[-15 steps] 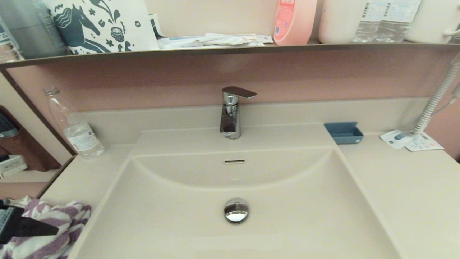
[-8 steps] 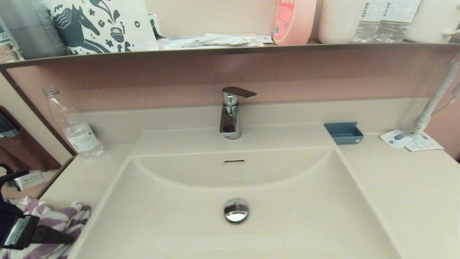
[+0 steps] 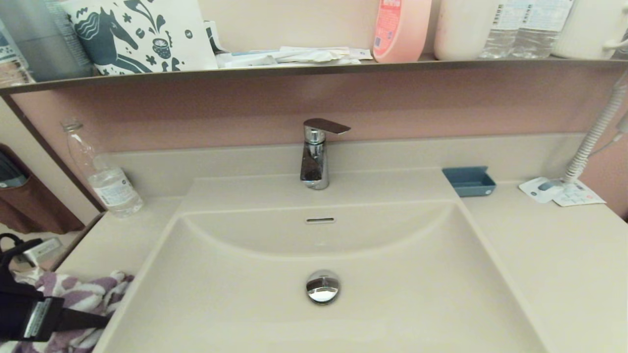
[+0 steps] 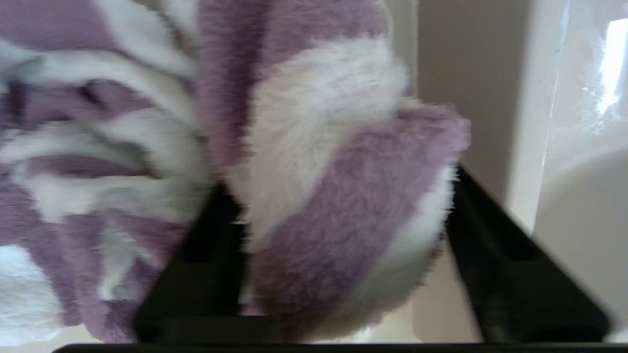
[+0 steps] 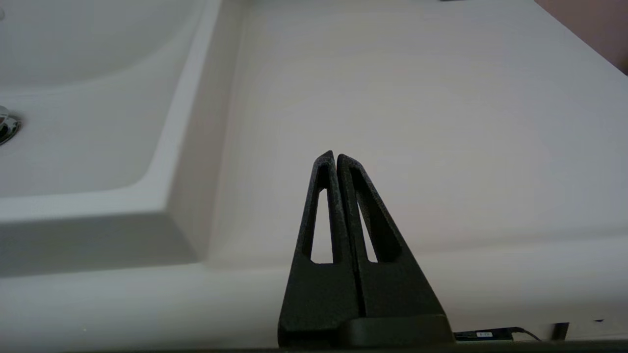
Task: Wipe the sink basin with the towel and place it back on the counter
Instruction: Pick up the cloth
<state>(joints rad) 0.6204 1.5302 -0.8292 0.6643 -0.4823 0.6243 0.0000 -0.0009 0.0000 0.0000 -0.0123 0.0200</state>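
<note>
The purple-and-white striped towel (image 3: 73, 289) lies bunched on the counter (image 3: 115, 240) at the near left, beside the sink basin (image 3: 392, 274). My left gripper (image 3: 98, 318) reaches into it from the left edge. In the left wrist view a thick fold of the towel (image 4: 314, 147) sits between the left gripper's (image 4: 338, 181) widely spread fingers (image 4: 490, 235), so it is open around the fold. The basin holds only its chrome drain plug (image 3: 322, 287), below the tap (image 3: 314, 157). My right gripper (image 5: 335, 156) is shut and empty over the right counter (image 5: 417, 98), out of the head view.
A clear water bottle (image 3: 105, 181) stands at the back left of the counter. A blue soap dish (image 3: 469, 180) sits right of the tap, with a card and a coiled cord (image 3: 588, 142) at the far right. Bottles and a printed bag (image 3: 142, 34) line the upper shelf.
My left gripper has pushed down and deeper into the towel. The towel's near edge has shifted slightly towards the basin. The right arm has not moved.
</note>
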